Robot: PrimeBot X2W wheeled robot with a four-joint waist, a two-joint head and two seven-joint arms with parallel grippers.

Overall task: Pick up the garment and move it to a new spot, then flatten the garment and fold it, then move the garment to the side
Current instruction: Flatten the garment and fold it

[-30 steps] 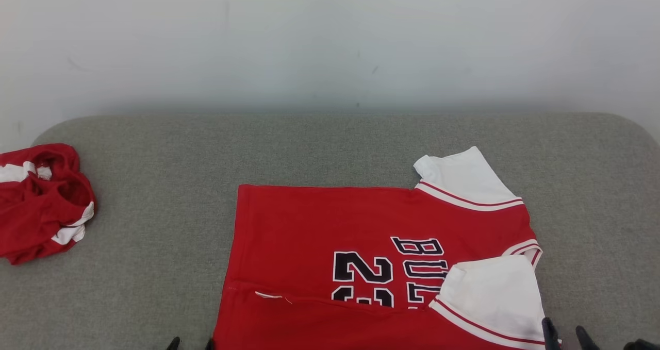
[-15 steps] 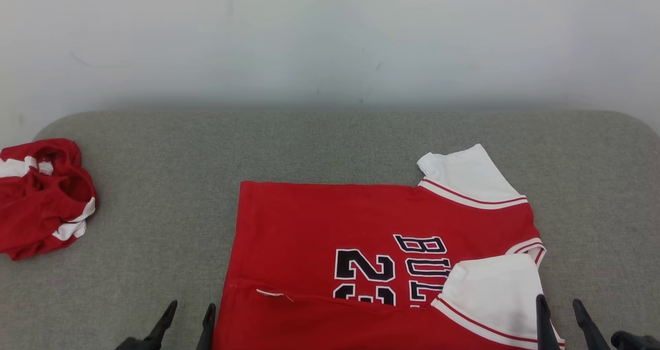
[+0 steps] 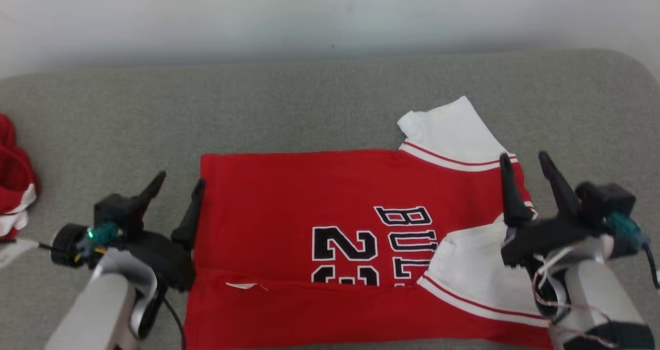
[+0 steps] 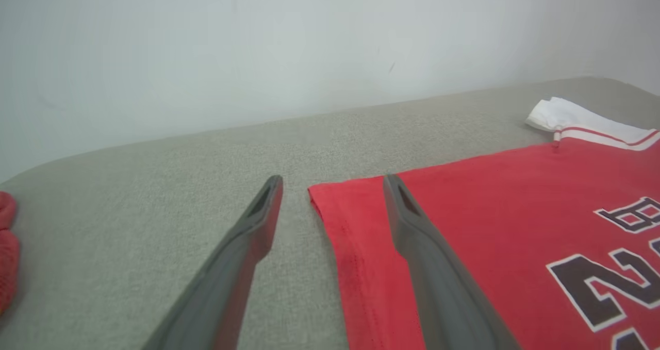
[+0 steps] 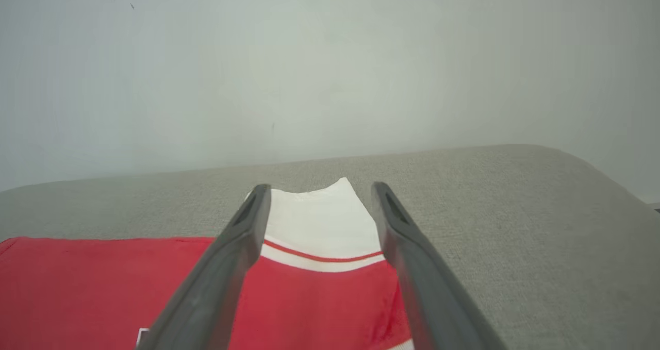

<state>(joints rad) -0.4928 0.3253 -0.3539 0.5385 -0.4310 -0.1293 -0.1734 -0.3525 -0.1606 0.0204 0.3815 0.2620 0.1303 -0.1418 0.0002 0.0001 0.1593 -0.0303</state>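
Item 1: garment (image 3: 330, 226). A red jersey with white sleeves, lying flat at the near middle of the padded surface (image 3: 309, 107), hem end toward the robot's left, shoulder end toward its right.
- Black lettering (image 3: 371, 242) with white outline, a "BUL" and a "2" readable, the rest covered.
- The near strip is folded up over the body. Its edge crosses the lower numerals, and a small white tag (image 3: 242, 286) sits on that edge.
- The far sleeve (image 3: 448, 133) is spread outward on the grey cloth. The near sleeve (image 3: 474, 272) is folded inward over the end of the lettering.

Item 2: left gripper (image 3: 180, 178). Jaws spread wide, holding nothing. It stands at the garment's hem edge. In the left wrist view (image 4: 332, 179) one finger lies over bare grey and the other over the red corner. I cannot tell whether it touches the cloth.

Item 3: right gripper (image 3: 523, 155). Jaws spread wide, holding nothing. It is over the shoulder end, between the two sleeves. In the right wrist view (image 5: 319, 186) the far sleeve shows between the fingers.

Item 4: second garment (image 3: 13, 185). Red and white, crumpled, at the surface's far left edge, well apart from the jersey.

Item 5: wall (image 3: 309, 10). Pale and plain, behind the surface.
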